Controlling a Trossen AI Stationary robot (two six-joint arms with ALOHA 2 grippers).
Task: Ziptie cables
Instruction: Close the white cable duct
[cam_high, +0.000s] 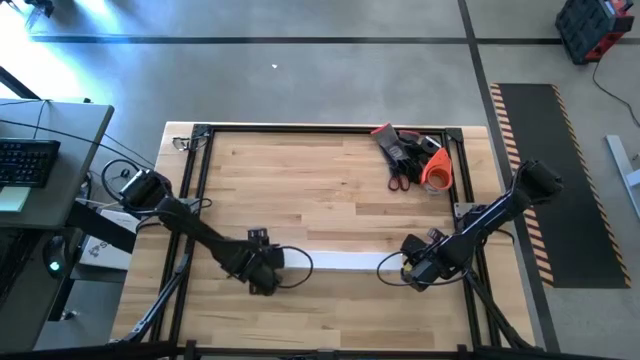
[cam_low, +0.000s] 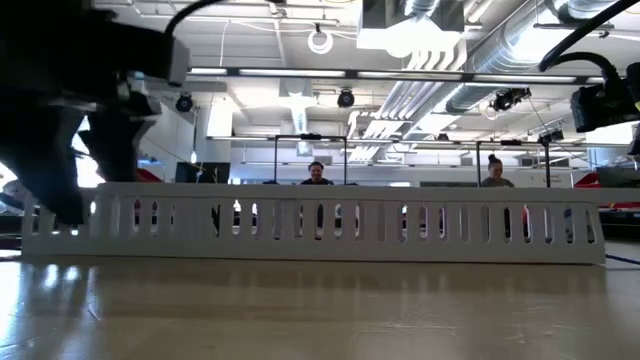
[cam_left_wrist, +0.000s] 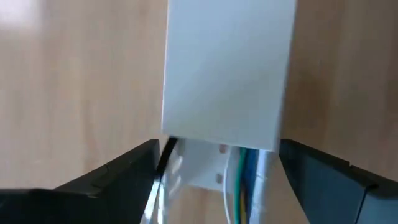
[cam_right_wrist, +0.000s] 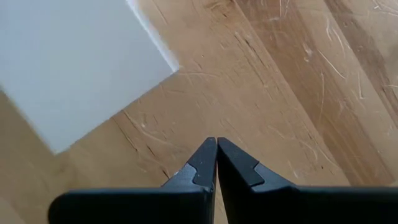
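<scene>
From the high view we record the left hand at one end of a white channel strip lying flat on the wooden tabletop, and the right hand at the strip's other end. A heap of red, black and orange tools sits near the far right corner, well apart from both hands.

In the low view we see the slotted side wall of the channel strip standing across the tabletop, with two people in the room behind.

In the left wrist view we note the left hand's fingers spread wide, one on each side of the strip's end, gripping nothing. The cables, thin green, white and yellowish wires, emerge from under the strip's cover between those fingers.

In the right wrist view the right hand is fully closed and empty, above bare wood just beside the strip's corner.
</scene>
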